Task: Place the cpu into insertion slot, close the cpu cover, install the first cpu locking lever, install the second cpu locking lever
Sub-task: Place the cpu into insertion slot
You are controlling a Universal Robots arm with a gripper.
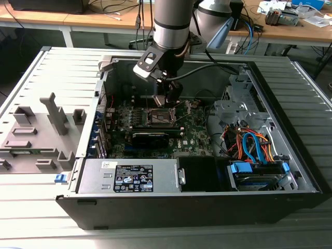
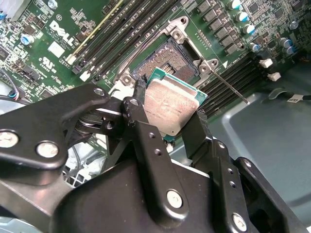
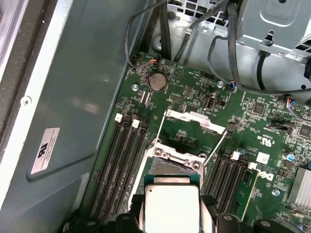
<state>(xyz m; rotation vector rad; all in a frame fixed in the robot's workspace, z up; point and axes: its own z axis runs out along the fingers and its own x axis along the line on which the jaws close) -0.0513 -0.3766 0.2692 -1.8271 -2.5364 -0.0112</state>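
Reading the step in hand as the cpu drop-in.

Scanning the exterior view from its left:
- The motherboard (image 1: pixel 194 136) is lying in that half of the case (image 1: pixel 207 210).
- The insertion slot (image 1: pixel 160 116) is sitting mid-board, and the gripper (image 1: pixel 169 99) is hanging right over it.
- The drive cage (image 1: pixel 233 106) and cables (image 1: pixel 251 145) are sitting well apart, toward the exterior view's right.

To do it well, the cpu should be going down flat, with its edges parallel to the slot's silver rim. No sliding across the contacts, no pressing. In the first wrist view the cover (image 3: pixel 194 120) is standing swung open beyond the slot. The locking levers (image 3: pixel 159 130) are standing released on either side of it, so I'm judging the path clear.

In the second wrist view the fingers (image 2: pixel 146 141) are pinching the cpu (image 2: pixel 171 108) by two opposite edges. The gap is narrow and the chip is sitting between the tips, metal lid facing the wrist cameras. In both wrist views the cpu is hanging above the slot without touching it. It's overlapping only the rim nearest the gripper, so it's looking offset and wanting a small sideways correction.
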